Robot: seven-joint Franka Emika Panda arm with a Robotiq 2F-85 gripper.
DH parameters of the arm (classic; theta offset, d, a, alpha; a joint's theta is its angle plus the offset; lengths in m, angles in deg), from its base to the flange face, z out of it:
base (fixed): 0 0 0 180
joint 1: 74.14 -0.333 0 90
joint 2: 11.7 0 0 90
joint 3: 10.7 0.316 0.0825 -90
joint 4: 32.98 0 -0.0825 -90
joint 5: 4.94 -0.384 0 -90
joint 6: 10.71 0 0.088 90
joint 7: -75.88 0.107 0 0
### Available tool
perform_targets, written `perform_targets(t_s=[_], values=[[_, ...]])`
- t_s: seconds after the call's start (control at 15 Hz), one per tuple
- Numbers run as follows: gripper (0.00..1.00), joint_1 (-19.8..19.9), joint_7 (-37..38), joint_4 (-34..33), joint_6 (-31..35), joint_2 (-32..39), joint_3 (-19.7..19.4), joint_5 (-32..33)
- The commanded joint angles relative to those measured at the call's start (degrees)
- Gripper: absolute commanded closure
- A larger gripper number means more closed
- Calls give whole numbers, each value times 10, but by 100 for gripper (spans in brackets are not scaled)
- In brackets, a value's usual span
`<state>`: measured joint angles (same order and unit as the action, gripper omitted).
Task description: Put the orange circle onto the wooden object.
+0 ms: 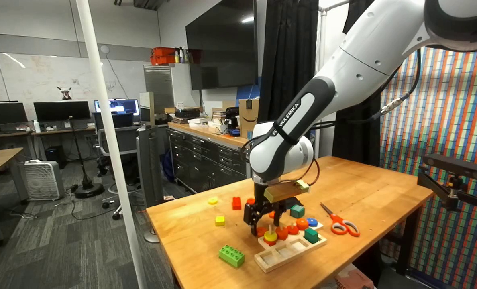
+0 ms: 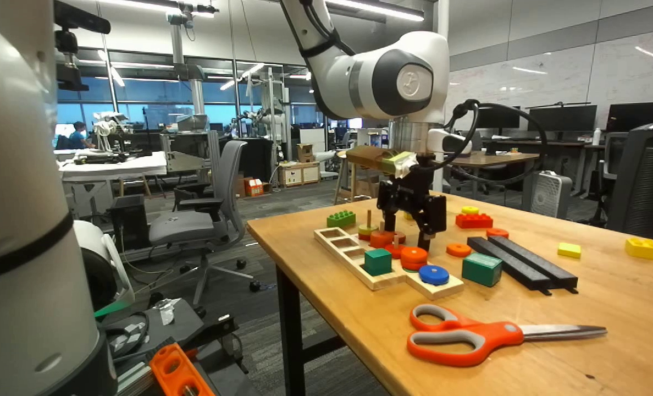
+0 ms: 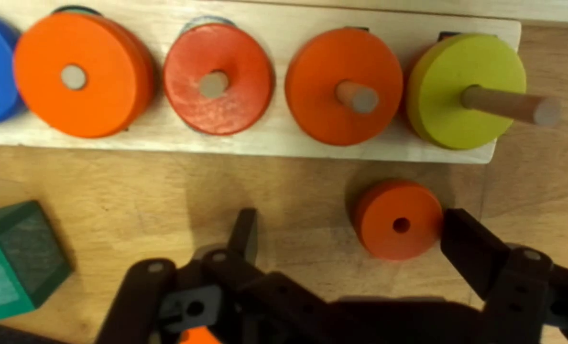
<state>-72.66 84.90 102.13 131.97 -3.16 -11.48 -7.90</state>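
The wooden object (image 3: 265, 145) is a pale board with pegs and slots. It shows in both exterior views (image 1: 280, 259) (image 2: 384, 284). Its pegs carry yellow, orange, red and blue discs. A loose orange circle (image 3: 384, 220) with a centre hole lies flat on the table beside the board's peg row, near the yellow-disc end; it also shows in an exterior view (image 1: 261, 231). My gripper (image 3: 353, 217) is open and low around the orange circle, in both exterior views (image 1: 265, 227) (image 2: 407, 236). The right finger is right against the circle's edge; the left finger is well apart.
Another orange disc (image 2: 458, 249) and a green block (image 2: 481, 269) lie near the gripper, beside black bars (image 2: 510, 261). A green block (image 2: 377, 261) sits on the board. Scissors (image 1: 340, 224), a green brick (image 1: 231, 256) and a red brick (image 1: 236, 203) lie around.
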Motion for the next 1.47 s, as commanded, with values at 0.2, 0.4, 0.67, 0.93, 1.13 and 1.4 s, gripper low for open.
perform_targets(t_s=[0.2, 0.4, 0.67, 0.93, 1.13, 1.4], values=[[25, -4, -2, 2, -24, -13, 0, -10], [48, -3, -4, 1, -30, -16, 0, -13], [80, -3, -3, 0, -34, -19, 0, -15], [81, -3, 3, 0, -44, -28, -2, -7], [82, 0, 9, 1, -53, -51, -7, -2], [82, 2, 19, 3, -55, -87, -13, 5]])
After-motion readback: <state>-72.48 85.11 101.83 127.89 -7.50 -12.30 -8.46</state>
